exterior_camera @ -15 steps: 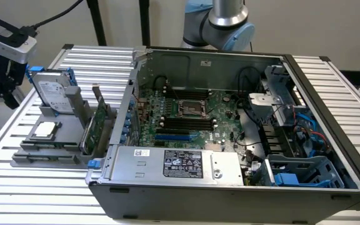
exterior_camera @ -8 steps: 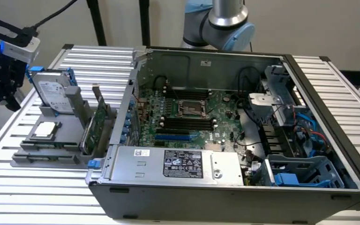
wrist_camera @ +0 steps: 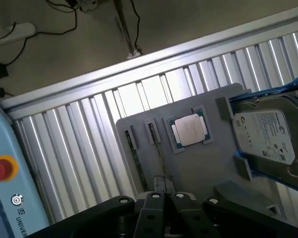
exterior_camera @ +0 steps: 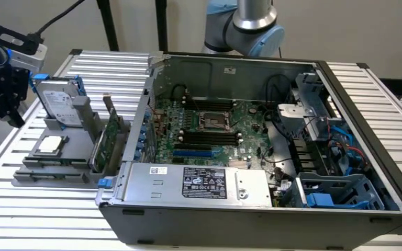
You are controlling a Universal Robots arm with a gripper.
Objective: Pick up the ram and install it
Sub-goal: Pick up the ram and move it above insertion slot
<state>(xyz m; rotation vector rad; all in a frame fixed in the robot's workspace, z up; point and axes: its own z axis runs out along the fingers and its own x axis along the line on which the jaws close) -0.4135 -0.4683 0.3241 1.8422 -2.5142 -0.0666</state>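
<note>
exterior — high, oblique over computer case (exterior_camera: pixel 257 225) | wrist — close above parts holder (wrist_camera: pixel 198 171) | shared: parts holder

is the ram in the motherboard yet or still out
Out. The black memory slots on the motherboard look empty; a thin stick, likely the ram, sits on edge in the gray holder.

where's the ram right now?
At the exterior view's left, the ram stands on edge in a slot of the gray holder, next to the processor, outside the computer case.
</note>
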